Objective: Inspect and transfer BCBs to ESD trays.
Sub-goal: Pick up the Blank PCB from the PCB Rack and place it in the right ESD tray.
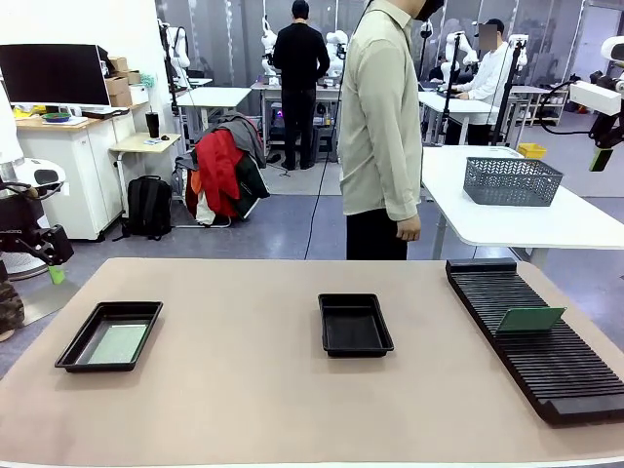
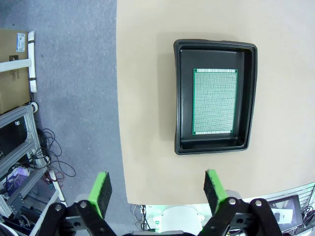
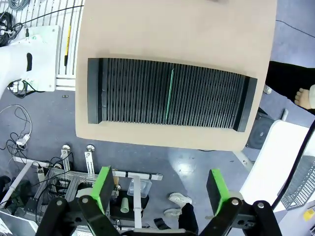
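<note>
Two black ESD trays lie on the tan table. The left tray [image 1: 73, 349] [image 2: 184, 98] holds one green BCB [image 1: 117, 343] [image 2: 215, 101] flat on its floor. The middle tray [image 1: 354, 325] holds nothing. Another green BCB [image 1: 529, 319] [image 3: 170, 96] stands upright in a slot of the black ribbed rack [image 1: 546, 366] [image 3: 128, 91] at the right. My left gripper [image 2: 157, 191] [image 1: 55, 269] hangs open off the table's left edge, high above and short of the left tray. High up off the table's right edge, my right gripper [image 3: 160, 189] [image 1: 602, 156] is open too, with nothing between its fingers.
A person [image 1: 380, 127] in a pale shirt stands at the far side, arms down. Behind, a white table carries a grey mesh basket [image 1: 512, 180]. Bare tabletop lies between the trays and along the front edge.
</note>
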Robot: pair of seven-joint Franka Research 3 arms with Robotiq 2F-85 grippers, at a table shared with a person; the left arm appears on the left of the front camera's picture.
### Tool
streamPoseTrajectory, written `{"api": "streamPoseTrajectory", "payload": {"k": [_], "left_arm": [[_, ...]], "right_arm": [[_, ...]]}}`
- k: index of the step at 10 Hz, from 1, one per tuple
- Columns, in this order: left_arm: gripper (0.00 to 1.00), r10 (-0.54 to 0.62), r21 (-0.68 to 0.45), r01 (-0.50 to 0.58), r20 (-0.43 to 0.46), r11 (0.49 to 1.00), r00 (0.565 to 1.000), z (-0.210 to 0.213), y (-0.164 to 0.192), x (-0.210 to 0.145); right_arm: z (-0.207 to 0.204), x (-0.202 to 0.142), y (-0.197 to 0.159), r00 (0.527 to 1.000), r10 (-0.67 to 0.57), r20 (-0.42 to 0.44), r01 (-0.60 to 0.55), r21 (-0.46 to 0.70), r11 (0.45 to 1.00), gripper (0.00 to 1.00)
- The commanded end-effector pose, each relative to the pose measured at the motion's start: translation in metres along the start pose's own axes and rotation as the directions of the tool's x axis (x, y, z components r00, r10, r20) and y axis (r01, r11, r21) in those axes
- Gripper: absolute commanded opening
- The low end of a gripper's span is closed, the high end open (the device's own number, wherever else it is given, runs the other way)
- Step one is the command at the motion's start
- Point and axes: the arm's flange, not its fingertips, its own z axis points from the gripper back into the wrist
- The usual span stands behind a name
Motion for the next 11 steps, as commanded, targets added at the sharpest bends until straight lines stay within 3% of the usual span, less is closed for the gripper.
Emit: {"api": "streamPoseTrajectory", "payload": {"k": [1,11], "left_arm": [[1.00,-0.006,0.000,0.006,0.001,1.000,1.000,-0.002,0.001,-0.001],[1.00,-0.006,0.000,0.006,0.001,1.000,1.000,-0.002,0.001,-0.001]], "right_arm": [[0.000,0.000,0.000,1.000,0.000,0.000,0.000,0.000,1.000,1.00],[-0.175,0.003,-0.010,0.998,0.068,0.004,-0.068,-0.066,0.995,1.00]]}}
